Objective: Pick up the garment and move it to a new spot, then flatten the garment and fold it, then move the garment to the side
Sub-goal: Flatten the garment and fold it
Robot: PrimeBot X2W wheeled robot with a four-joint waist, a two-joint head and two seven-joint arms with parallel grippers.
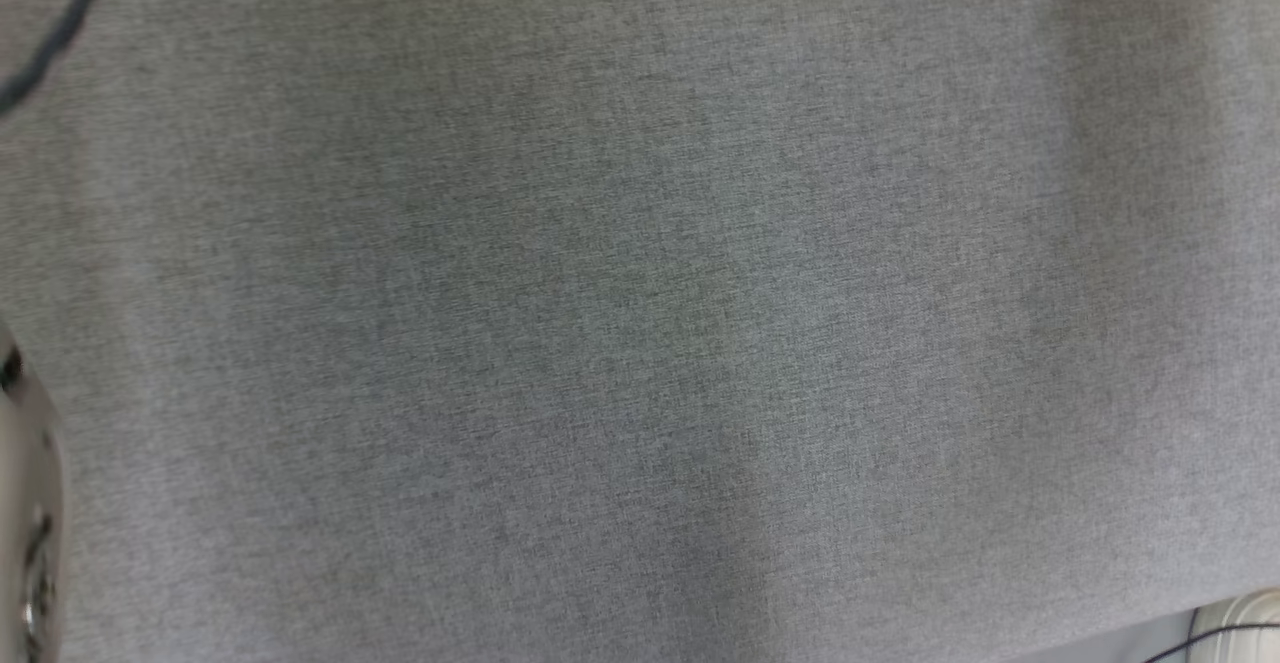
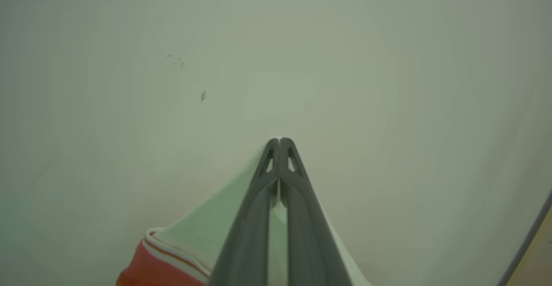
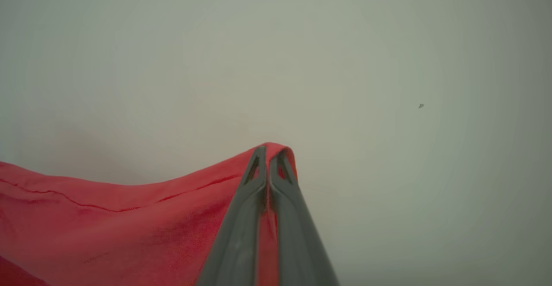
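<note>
Looking down from the head, a big sheet of grey woven cloth (image 1: 640, 303) is taking up nearly the whole view. I honestly can't tell whether it's a cover or something hanging close to the lens. In front of both wrists a pale, plain surface (image 2: 388, 61) is spreading out. The garment (image 3: 108, 225) is being held up at two spots. Its red body is trailing off to the left in the right wrist view, and a pale panel with red-and-white trim (image 2: 172, 251) is showing in the left wrist view. The right gripper (image 3: 271, 150) is pinching a red fold with its fingers closed tight on it, and the left gripper (image 2: 280, 141) is doing the same on the pale edge. My guess is it's gripping two separate points so the cloth is stretching between them instead of bunching, ready for laying flat. A few tiny dark specks (image 2: 202, 96) are sitting on the surface.
</note>
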